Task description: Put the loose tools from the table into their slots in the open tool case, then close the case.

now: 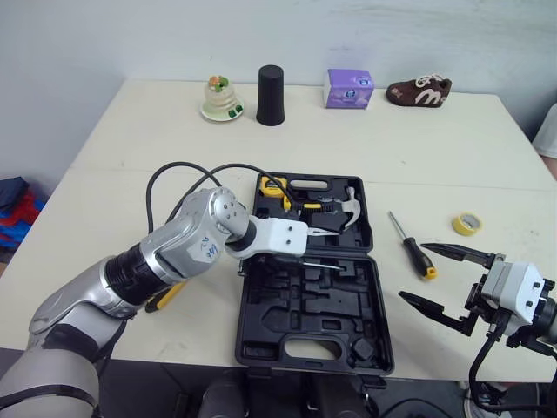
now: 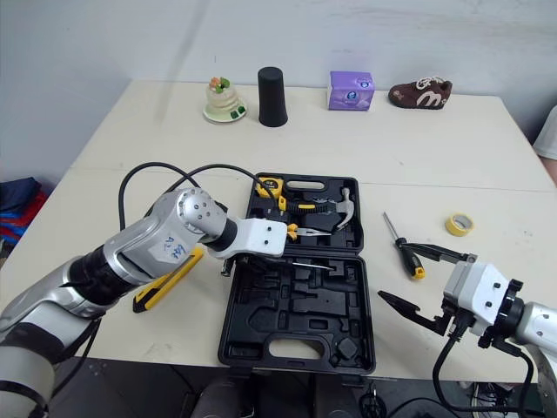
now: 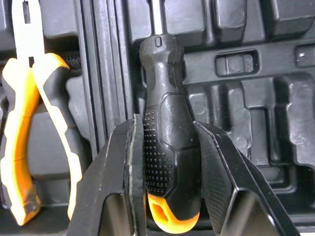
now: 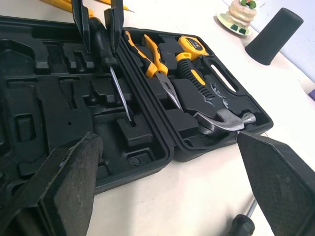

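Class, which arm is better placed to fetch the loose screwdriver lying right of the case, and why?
Right. The right claw is open beside the loose screwdriver; the left claw is shut on a second screwdriver over the case.

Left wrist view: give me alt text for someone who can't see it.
The left gripper clamps a black, orange-ended screwdriver by its handle over the black tool case. Orange-handled pliers lie in the case beside it.
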Available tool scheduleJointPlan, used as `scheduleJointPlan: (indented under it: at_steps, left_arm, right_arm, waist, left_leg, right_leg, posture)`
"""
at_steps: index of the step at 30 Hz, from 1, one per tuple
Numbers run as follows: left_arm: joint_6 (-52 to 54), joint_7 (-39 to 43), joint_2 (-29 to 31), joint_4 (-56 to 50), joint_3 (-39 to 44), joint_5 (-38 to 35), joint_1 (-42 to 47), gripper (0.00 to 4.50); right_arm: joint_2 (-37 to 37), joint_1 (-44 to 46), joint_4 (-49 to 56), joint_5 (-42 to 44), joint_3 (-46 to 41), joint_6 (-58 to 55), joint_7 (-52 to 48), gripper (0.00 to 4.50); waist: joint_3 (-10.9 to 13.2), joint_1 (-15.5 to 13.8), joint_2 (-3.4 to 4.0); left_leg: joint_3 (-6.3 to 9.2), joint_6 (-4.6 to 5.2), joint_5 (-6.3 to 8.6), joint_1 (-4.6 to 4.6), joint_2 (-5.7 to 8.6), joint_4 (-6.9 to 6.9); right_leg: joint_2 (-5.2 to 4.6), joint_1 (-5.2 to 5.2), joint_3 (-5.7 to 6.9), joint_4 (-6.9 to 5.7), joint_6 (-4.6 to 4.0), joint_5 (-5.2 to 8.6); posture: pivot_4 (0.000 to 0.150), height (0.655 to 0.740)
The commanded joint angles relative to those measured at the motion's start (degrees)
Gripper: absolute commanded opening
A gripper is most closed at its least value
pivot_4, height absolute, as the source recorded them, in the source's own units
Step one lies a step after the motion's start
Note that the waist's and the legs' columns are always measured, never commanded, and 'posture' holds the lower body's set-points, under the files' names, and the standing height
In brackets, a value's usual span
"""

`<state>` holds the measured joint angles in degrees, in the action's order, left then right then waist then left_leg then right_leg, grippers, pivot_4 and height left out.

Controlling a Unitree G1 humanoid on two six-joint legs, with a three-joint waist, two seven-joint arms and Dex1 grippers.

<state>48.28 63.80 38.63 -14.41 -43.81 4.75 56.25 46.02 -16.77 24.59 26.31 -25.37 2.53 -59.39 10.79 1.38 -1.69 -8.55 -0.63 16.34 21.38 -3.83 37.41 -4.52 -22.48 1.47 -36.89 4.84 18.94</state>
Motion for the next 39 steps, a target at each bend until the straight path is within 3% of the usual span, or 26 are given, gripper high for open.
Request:
scheduleJointPlan:
  at_steps: [1,2,4,8,14,16,19,24,25,29,39]
  left_arm:
    - [-0.87,-0.14,-1.13,2.19,-0.44,2.40,0.76,1.07]
    - [-1.26,0.07,-1.24,2.48,-0.41,2.59,0.79,1.07]
    - [-1.80,-0.64,-2.14,3.11,0.98,2.30,0.56,2.09]
    - [-3.51,1.01,-2.15,2.71,3.51,0.72,1.20,3.56]
    - [-4.61,3.78,-3.00,0.63,10.04,-4.98,0.11,3.56]
    - [-10.70,3.32,-4.04,2.33,13.12,-6.98,-2.34,3.56]
    - [-18.44,3.38,-6.37,5.13,19.08,-11.81,-7.36,2.70]
    - [-31.20,0.21,-8.16,12.92,22.94,-11.55,-14.83,0.27]
    - [-33.27,-0.48,-8.68,14.34,23.12,-11.03,-15.79,0.02]
    - [-34.19,-4.48,-12.20,17.33,24.88,-11.32,-18.81,0.02]
    - [-30.34,-7.11,-12.07,19.53,22.38,-7.47,-23.15,0.02]
  right_arm:
    - [-0.38,0.06,0.96,0.15,-1.29,1.27,0.22,4.50]
    - [-0.39,0.06,0.87,0.12,-1.31,1.36,0.14,4.50]
    - [-0.46,-0.03,0.70,0.03,-1.43,1.57,0.02,4.50]
    - [-0.60,-0.36,0.45,-0.07,-1.63,1.94,-0.09,4.50]
    - [-1.01,0.21,0.19,0.22,-1.13,1.80,0.61,4.50]
    - [-1.20,0.46,-0.04,-0.07,-0.75,1.88,0.71,4.50]
    - [-1.66,0.17,-0.60,-0.48,-0.63,2.37,0.61,4.50]
    - [-2.49,-0.59,-1.60,-1.13,-0.61,3.37,0.50,4.50]
    - [-2.59,-0.71,-1.81,-1.24,-0.51,3.63,0.48,4.50]
    - [-3.17,-1.50,-2.08,-1.43,-0.53,4.14,0.42,4.50]
    - [-3.45,-3.10,-2.48,-1.08,-1.49,4.64,0.46,4.50]
  waist:
    - [0.00,-0.06,0.00]
    - [0.00,-0.12,0.00]
    - [0.00,-0.18,0.00]
    - [0.00,-0.28,-0.01]
    - [0.00,0.06,-0.01]
    - [0.00,0.09,0.00]
    - [-0.01,0.10,0.01]
    - [-0.01,0.13,0.00]
    - [-0.01,0.06,0.01]
    - [0.00,-0.02,0.00]
    - [-0.03,0.21,0.02]
  left_leg:
    - [0.00,0.02,0.00,0.00,0.01,0.01]
    - [0.00,0.03,0.00,-0.01,0.01,0.01]
    - [0.01,0.04,0.00,0.00,0.01,0.01]
    - [0.01,0.06,0.00,0.01,0.01,0.03]
    - [0.01,0.04,-0.01,0.05,-0.01,-0.06]
    - [0.01,0.03,-0.01,0.05,-0.01,-0.04]
    - [0.00,0.03,-0.01,0.02,-0.02,-0.01]
    - [-0.02,0.02,-0.02,-0.01,-0.04,0.01]
    - [-0.03,0.02,-0.02,-0.02,-0.03,0.00]
    - [-0.02,0.07,0.01,0.01,-0.02,0.00]
    - [-0.03,0.07,0.02,-0.14,-0.02,-0.02]
  right_leg:
    - [-0.01,0.01,0.00,-0.01,0.01,0.00]
    - [-0.02,0.02,0.00,-0.01,0.01,-0.01]
    - [-0.03,0.02,-0.01,-0.01,0.01,-0.01]
    - [-0.04,0.01,-0.01,-0.02,0.02,-0.01]
    - [-0.01,-0.07,0.00,-0.02,0.00,0.00]
    - [-0.02,-0.07,0.00,-0.03,0.00,0.00]
    - [-0.02,-0.05,-0.03,-0.08,0.00,0.00]
    - [-0.01,-0.06,-0.03,-0.12,0.00,0.00]
    - [-0.02,-0.04,-0.03,-0.12,0.00,0.00]
    - [-0.05,-0.03,-0.02,-0.07,0.01,-0.01]
    - [-0.04,0.08,-0.03,-0.09,0.04,-0.03]
  posture:
    - [0.150,0.7400]
    - [0.150,0.7400]
    - [0.150,0.7400]
    - [0.150,0.7400]
    - [0.150,0.7400]
    - [0.150,0.7400]
    - [0.150,0.7400]
    - [0.150,0.7400]
    - [0.150,0.7400]
    - [0.150,0.7400]
    - [0.150,0.7400]
